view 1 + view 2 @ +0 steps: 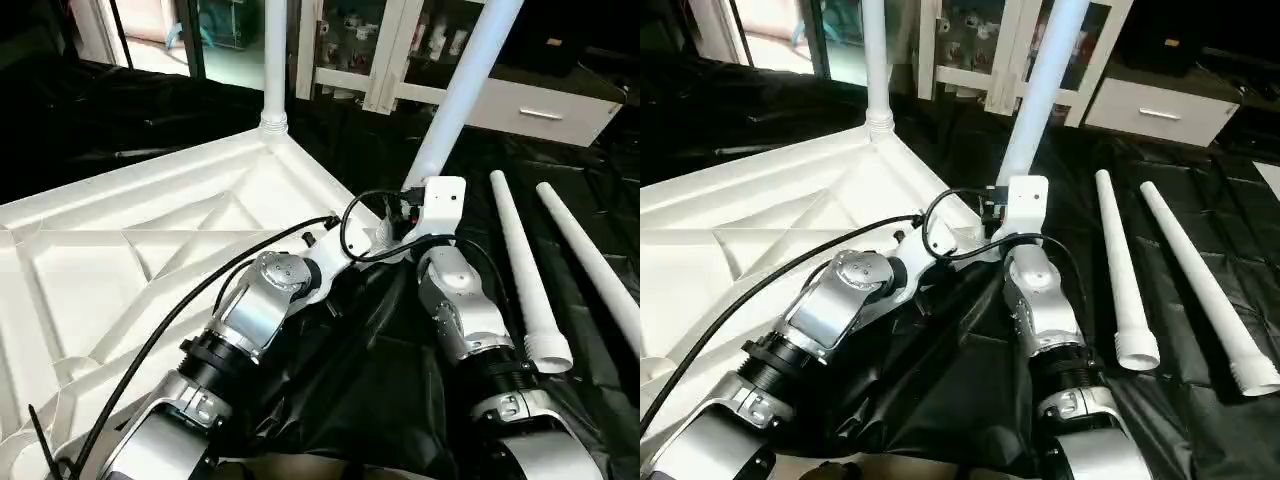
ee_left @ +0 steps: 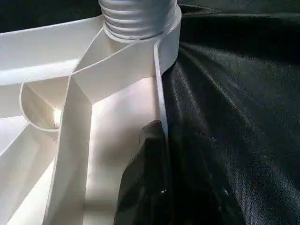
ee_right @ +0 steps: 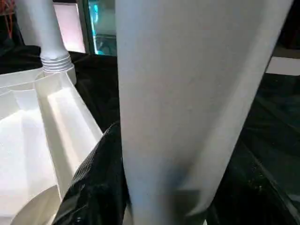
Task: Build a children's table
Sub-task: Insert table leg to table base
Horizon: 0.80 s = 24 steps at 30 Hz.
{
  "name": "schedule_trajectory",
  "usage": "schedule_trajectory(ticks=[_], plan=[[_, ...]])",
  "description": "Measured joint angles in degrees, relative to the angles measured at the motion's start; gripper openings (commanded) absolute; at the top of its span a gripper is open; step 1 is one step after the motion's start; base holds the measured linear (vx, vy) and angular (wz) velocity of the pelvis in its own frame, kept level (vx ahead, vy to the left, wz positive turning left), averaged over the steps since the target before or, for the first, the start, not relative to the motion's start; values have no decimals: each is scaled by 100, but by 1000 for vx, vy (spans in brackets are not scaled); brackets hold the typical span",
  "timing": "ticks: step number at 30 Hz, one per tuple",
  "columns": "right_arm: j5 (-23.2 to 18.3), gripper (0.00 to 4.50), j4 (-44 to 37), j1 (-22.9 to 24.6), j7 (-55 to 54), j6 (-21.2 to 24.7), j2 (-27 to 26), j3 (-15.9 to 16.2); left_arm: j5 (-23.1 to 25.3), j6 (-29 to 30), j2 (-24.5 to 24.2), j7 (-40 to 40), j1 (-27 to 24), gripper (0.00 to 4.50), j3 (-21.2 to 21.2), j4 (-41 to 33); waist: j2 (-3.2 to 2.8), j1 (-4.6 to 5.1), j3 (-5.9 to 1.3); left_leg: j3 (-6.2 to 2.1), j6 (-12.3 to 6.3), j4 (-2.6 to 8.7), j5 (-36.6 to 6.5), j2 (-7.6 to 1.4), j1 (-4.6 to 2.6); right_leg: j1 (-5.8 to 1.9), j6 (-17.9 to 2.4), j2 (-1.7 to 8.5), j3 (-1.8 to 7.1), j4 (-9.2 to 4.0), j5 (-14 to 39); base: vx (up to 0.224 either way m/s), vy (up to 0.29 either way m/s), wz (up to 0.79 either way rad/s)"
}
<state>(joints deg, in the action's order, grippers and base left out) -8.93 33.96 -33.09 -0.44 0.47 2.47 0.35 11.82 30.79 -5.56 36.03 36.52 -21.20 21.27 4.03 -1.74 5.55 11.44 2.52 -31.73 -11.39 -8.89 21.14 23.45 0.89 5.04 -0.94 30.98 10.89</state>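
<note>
While the table top lies upside down, two legs are in and two wait.

Table top: the white table top (image 1: 110, 260) lies on the left, ribs up, with its far right corner near the middle of the scene.
Standing leg: one white leg (image 1: 275, 60) stands straight up in the far corner socket.
Left gripper: the left gripper (image 2: 157, 154) has its black fingers pressed together on the thin right rim of the top, close to its right corner. One finger looks to be inside the rim; the other side is dark and hard to see.
Right gripper: the right gripper (image 3: 154, 197) is clamped around the leaning leg (image 1: 462, 90), low down near its thick end, a black finger on each side.
Leaning leg: it tilts up and to the right, close to the right corner of the top. I cannot tell if its end is in a socket yet.
Spare legs: two more legs (image 1: 1122, 270) lie side by side on the right, thick open ends toward the robot.
How it will handle: the legs look light, hollow, stiff and smooth, so they could slip. I think holding low, near the thick end, is best. The top looks light but wide, and its thin rim is the easy place to pinch.
Surface: a black sheet (image 1: 1200, 190) covers the work table, wrinkled near the robot.
Room: white cabinets (image 1: 520, 100) with glass doors stand at the far side.
</note>
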Motion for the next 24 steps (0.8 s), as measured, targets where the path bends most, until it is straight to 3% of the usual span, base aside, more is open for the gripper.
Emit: schedule_trajectory(ticks=[7, 14, 16, 21, 24], plan=[[11, 297, 102, 165, 435, -36, 55, 23, -71, 14, -94, 107, -13, 0, 1, -210, -15, -20, 3, 24, -67, -10, 133, -3, 91, 45, -31, 6, 10, 21, -224, 0, 0, 0], [9, 355, -13, 362, 787, 291, 188, 98, -98, 14, -177, 148, -9, 0, 9, -306, -35, -24, 16, 18, -79, 39, 163, -4, 137, 105, 42, 7, 2, 22, -250, 0, 0, 0], [-72, 381, -353, 548, 1126, 419, 319, 116, -129, 8, -242, 215, 0, 0, 13, -376, -50, -33, 19, 20, -80, 39, 164, -3, 191, 156, 39, 7, 3, 22, -253, 0, 0, 0], [-287, 424, -1179, 987, 1751, 814, 663, 163, -207, -144, -452, 476, -18, 0, -4, -453, -53, -36, 21, 24, -82, 22, 165, -9, 200, 158, 38, 7, 2, 27, -310, 0, 0, 0], [-427, 424, -1737, 1284, 2103, 1019, 927, 239, -221, -368, -663, 649, -75, 0, -3, -530, -60, -36, 25, 24, -82, 22, 165, -12, 197, 157, 26, 5, 2, 30, -317, 0, 0, 0]])
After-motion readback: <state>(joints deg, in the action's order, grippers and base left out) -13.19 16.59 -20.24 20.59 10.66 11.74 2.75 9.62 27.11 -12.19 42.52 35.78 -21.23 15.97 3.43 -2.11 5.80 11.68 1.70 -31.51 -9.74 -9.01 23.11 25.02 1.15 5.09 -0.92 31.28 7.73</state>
